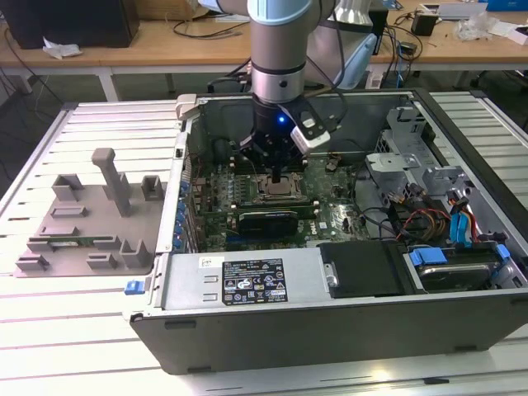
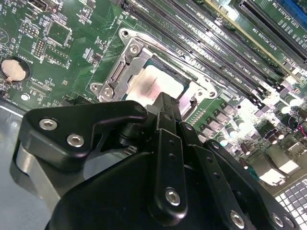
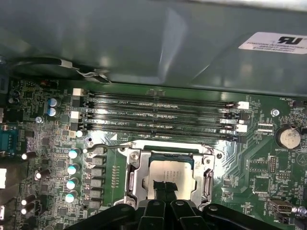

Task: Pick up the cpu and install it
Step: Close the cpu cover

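While our claw (image 3: 164,188) hangs with its fingers drawn together, tips on or just over the middle of the cpu (image 3: 181,171) and not around its edges, the cpu lies flat inside the socket frame (image 3: 135,178) on the motherboard (image 3: 249,158), beside the memory slots (image 3: 158,115). We cannot tell whether the tips press on it. We judge the cpu light, stiff and thin, its metal plate smooth enough to slip, its underside easily damaged. We would take it by two opposite sides of the dark green rim, kept level — never tilted. Around all this stands the open computer case (image 1: 330,330).
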You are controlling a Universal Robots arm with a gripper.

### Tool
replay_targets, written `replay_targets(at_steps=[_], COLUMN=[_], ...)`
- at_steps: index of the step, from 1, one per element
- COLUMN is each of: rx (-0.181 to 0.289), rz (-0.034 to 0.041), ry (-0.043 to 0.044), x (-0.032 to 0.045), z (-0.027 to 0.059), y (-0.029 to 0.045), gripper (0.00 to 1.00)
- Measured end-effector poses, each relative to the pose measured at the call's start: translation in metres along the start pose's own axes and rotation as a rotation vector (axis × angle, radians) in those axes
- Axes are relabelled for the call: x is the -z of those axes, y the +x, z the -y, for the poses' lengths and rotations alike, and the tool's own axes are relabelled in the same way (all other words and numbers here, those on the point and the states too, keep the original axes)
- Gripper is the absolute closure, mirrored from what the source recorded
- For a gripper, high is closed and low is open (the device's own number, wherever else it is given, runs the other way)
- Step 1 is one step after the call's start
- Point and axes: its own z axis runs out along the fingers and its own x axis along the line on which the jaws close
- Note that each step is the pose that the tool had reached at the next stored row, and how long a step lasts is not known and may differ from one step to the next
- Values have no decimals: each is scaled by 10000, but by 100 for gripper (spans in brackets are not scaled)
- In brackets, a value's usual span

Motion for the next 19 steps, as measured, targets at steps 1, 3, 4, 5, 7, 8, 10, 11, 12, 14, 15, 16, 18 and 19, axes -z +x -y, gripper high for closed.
replay_targets(at_steps=[1, 3, 4, 5, 7, 8, 10, 11, 12, 14, 15, 16, 18, 19], rx=[0, 1, 1, 1, 0, 1, 0, 0, 1, 0, 0, 0, -1, 2], rz=[-1, -1, 0, 0, 1, 1, 1, 1, 1, 2, 2, 4, 5, 3], ry=[1, 1, 1, 1, -11, -15, -19, -22, -25, -41, -46, -49, -54, -51], x=[-3, -9, -13, -26, -67, -81, -99, -104, -112, -146, -152, -158, -174, -183], z=[0, -2, -3, -6, -8, -8, -9, -10, -11, -12, -13, -14, -17, -16], y=[8, 29, 40, 77, 110, 117, 137, 145, 159, 183, 194, 204, 236, 238], gripper=[89, 89, 89, 89, 89, 89, 89, 89, 89, 89, 89, 89, 89, 89])
